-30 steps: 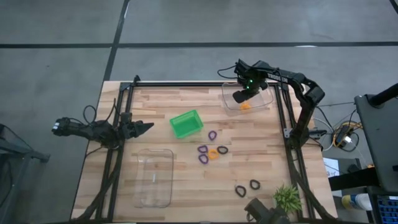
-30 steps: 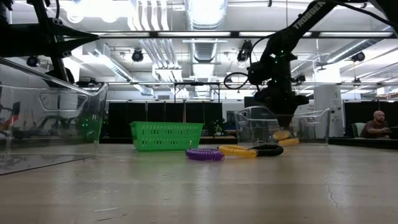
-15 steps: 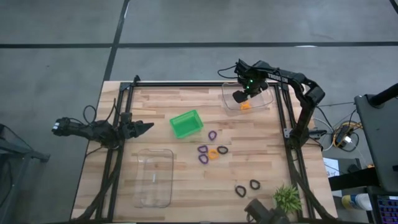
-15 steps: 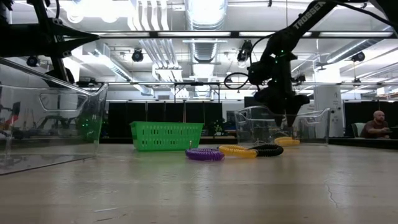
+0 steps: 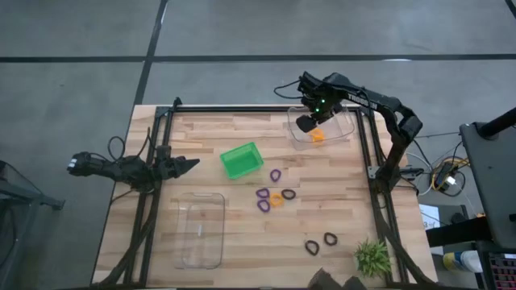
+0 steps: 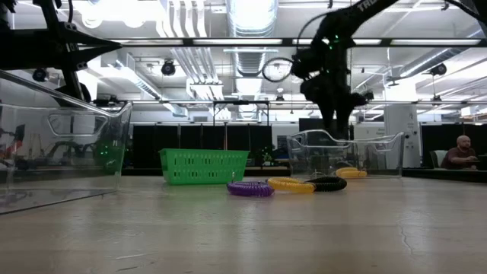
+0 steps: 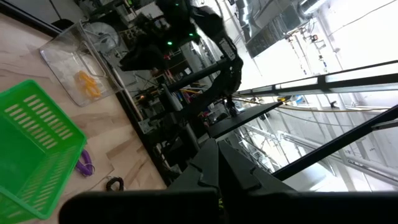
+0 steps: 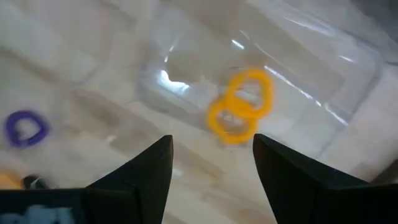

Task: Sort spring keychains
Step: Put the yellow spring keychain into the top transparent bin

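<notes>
Now my right fingers hang released and empty above the clear bin at the table's far right, where two orange keychains lie together, sorted by colour. One orange, three purple and one black loop wait mid-table near the green basket. My left fingers wait clenched at the left edge.

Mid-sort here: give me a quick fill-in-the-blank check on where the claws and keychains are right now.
1. The right claw is open above the clear bin, which holds two ______ keychains.
2. The green basket holds ______ keychains.
3. The two keychains nearest the small plant are ______.
4. The left claw waits near the table's ______ edge.

Missing words: orange; no; black; left
</notes>
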